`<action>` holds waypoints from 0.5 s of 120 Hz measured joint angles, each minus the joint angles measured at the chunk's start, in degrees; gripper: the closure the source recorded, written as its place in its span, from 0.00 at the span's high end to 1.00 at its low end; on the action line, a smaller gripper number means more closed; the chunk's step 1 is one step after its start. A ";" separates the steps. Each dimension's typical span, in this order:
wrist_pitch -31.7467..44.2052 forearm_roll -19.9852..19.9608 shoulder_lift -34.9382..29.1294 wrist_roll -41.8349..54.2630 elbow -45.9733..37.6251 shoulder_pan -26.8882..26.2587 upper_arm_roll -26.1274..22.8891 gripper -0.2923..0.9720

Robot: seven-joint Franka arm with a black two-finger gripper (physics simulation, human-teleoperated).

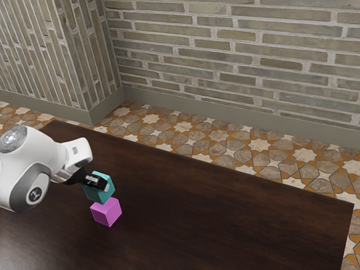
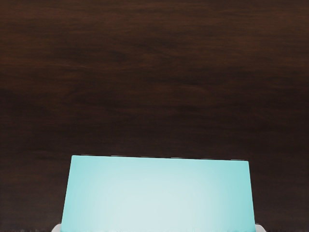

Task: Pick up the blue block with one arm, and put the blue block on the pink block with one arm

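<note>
Blue block is clamped in the end effector, just above the pink block. Best to centre it, lower until the faces meet, then let go.

The white Franka arm enters from the exterior view's left edge, its large rounded joint housing low in the frame, with a grey cap on top. From it the white hand section slants down toward the exterior view's right. It ends in the black gripper, which points to that view's right and slightly downward. The jaws stand apart, one on each side of the blue block, and press it from both sides. The blue block sits directly under the hand in the wrist view.
</note>
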 joint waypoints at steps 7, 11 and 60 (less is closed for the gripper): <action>-0.03 0.00 -0.09 0.05 -0.18 0.00 0.00 0.51; -0.05 0.00 -0.11 0.07 -0.22 0.00 0.00 0.51; -0.12 0.00 -1.17 0.29 -1.05 0.25 0.00 0.51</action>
